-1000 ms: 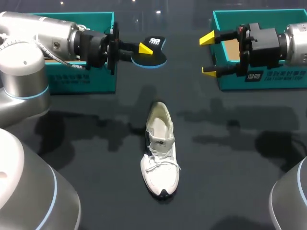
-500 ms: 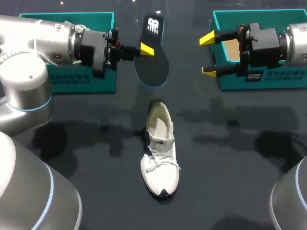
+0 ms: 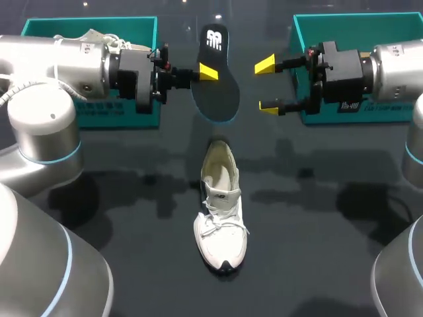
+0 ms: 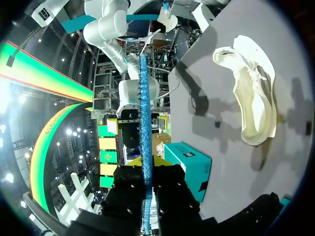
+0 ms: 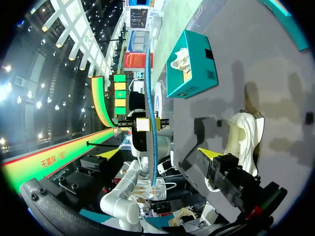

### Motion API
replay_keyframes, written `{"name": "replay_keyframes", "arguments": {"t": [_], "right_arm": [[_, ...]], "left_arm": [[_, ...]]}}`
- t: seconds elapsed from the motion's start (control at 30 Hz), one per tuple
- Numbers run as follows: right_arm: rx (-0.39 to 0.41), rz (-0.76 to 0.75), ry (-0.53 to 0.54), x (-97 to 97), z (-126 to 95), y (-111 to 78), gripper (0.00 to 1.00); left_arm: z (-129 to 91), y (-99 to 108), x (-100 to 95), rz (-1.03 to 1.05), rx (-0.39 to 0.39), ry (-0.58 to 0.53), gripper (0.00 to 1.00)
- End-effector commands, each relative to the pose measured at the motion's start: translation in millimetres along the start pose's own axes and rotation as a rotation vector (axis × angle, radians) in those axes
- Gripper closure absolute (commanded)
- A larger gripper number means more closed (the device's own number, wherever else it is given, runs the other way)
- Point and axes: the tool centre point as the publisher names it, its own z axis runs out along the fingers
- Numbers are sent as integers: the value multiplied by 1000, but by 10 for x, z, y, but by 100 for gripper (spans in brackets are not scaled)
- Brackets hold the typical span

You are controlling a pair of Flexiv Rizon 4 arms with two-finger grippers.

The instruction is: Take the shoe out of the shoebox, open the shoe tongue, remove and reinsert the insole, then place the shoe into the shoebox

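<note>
Insole in left end effector, shoe apart

Two shoeboxes, one insole, two shoes

The table is being lit dimly from above and is being left dark, while the white shoe is being picked out brightly. Soft, broad shadows are being cast to both sides of the shoe and just beyond its heel. Small lamp glints are being reflected far beyond the heel.
</note>
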Motion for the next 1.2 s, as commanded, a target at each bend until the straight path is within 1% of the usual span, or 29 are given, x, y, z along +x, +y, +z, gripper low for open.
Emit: {"name": "replay_keyframes", "arguments": {"t": [0.03,0.27,0.43,0.67,0.7,0.73,0.8,0.87,0.93,1.03,1.07,1.1,1.2], "right_arm": [[3,0,1,-11,81,43,0],[3,0,1,-11,81,43,0],[11,-26,4,-45,195,4,0],[70,-90,5,-43,328,-8,0],[72,-92,6,-44,342,-5,5],[83,-98,11,-48,362,1,7],[83,-99,13,-63,392,14,15],[85,-101,17,-69,425,29,20],[88,-103,19,-64,454,42,30],[92,-107,17,-50,490,53,37],[93,-110,17,-45,497,55,45],[94,-110,18,-43,503,57,51],[96,-113,22,-43,519,61,52]], "left_arm": [[48,55,19,18,3,-17,100],[100,87,66,39,-16,-35,100],[147,111,80,17,2,-55,100],[189,88,65,23,16,-50,100],[192,87,68,23,17,-48,100],[195,86,71,22,17,-47,100],[200,81,79,20,18,-45,100],[203,66,87,23,17,-40,100],[200,54,88,28,17,-39,100],[196,46,87,32,17,-38,100],[195,44,87,34,16,-38,100],[194,42,88,36,13,-38,100],[194,31,92,47,1,-33,100]]}}
